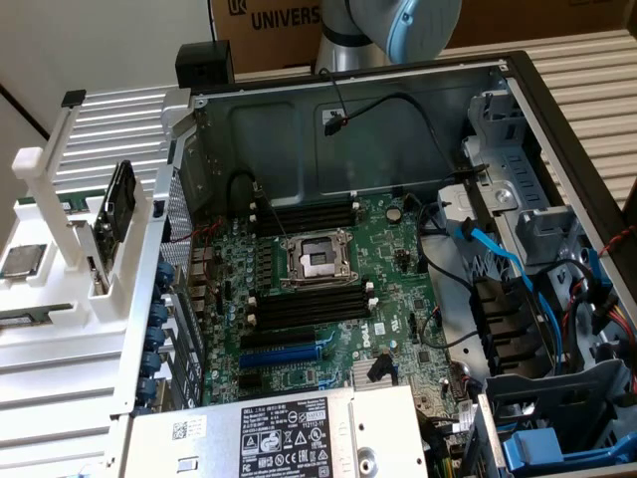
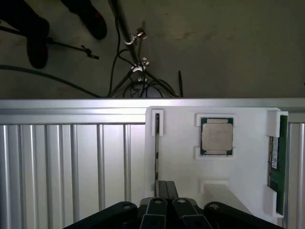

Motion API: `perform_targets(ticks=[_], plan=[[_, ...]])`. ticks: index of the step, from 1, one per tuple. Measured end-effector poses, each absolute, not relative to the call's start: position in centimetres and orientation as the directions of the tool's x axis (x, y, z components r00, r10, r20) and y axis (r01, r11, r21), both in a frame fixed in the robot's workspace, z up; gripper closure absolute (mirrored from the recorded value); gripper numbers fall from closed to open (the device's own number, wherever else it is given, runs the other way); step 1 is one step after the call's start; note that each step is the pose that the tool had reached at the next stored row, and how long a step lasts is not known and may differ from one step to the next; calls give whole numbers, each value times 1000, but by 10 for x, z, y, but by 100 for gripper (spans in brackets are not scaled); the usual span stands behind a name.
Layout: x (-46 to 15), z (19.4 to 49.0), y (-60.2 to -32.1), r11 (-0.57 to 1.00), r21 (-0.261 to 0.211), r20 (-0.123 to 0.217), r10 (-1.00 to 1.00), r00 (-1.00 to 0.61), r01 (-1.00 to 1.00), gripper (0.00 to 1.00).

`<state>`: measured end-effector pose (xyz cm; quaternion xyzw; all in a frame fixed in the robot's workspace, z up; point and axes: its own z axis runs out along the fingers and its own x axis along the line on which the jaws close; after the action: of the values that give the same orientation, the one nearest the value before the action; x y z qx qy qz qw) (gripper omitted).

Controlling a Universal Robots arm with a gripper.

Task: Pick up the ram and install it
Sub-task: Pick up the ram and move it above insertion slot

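Note:
In the wrist view a ram (image 2: 274, 162), green with a white label, lies in a bracket at the edge of the white fixture (image 2: 181, 171). A second thin board (image 2: 157, 143) stands on edge in a white clip. It is the thin stick (image 1: 119, 199) in front of the CPU chip at the exterior view's left. My gripper (image 2: 165, 185) is shut with nothing between its fingers. It hangs above the fixture, in line with the edge-on board and close to its end. The motherboard (image 1: 328, 329) has long black memory slots (image 1: 309, 304) on both sides of the CPU socket (image 1: 318, 261).
A square silver CPU chip (image 2: 217, 137) rests in the fixture between the two boards. Metal walls of the open PC case (image 1: 328, 119) ring the motherboard. Blue and black cables (image 1: 498, 259) and a drive cage crowd the exterior view's right. Cables and a stand (image 2: 133, 62) sit on the floor beyond the ribbed table (image 2: 71, 157).

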<state>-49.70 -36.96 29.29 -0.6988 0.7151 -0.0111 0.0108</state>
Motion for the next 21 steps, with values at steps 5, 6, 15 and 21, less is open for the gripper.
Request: perform_targets(ticks=[5, 6, 15, 21], plan=[[-497, 290, -374, 23, -31, 0, -1000, -23, -999, 90], [-497, 289, -374, 23, -31, 0, -1000, -23, -999, 90], [-490, 284, -376, 23, -31, 0, -1000, -23, -999, 90], [-487, 280, -378, 23, -31, 0, -1000, -23, -999, 90]])
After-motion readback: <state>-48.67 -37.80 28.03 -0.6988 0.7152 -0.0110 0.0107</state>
